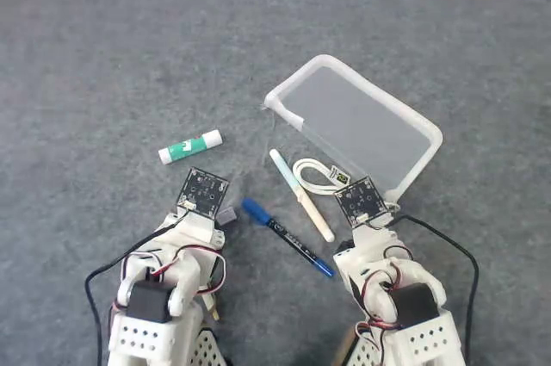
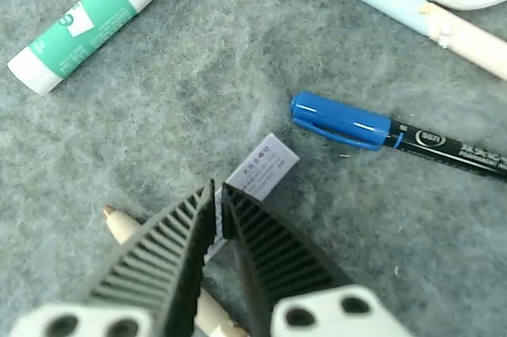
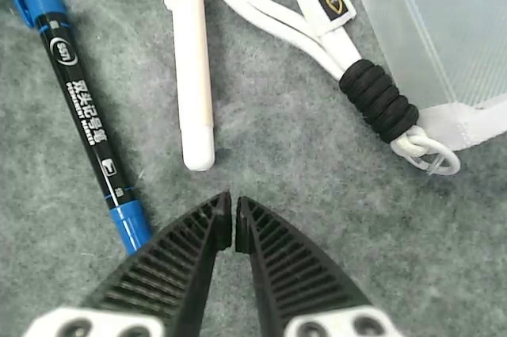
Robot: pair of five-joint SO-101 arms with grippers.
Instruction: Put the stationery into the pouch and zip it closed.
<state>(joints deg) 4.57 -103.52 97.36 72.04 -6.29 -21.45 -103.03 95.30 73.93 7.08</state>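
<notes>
Your right hand (image 3: 234, 210), closed and empty, sat just short of the cream pen (image 3: 194, 91), whose long axis ran straight away from it.

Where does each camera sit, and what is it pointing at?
High view: fixed overhead, looking down on the translucent plastic pouch; both arms show below.
Left wrist view: on that arm, looking past the left gripper at a green glue stick.
Right wrist view: on that arm, past the right gripper at a cream pen.
Both wrist views share the blue-capped black marker.
</notes>
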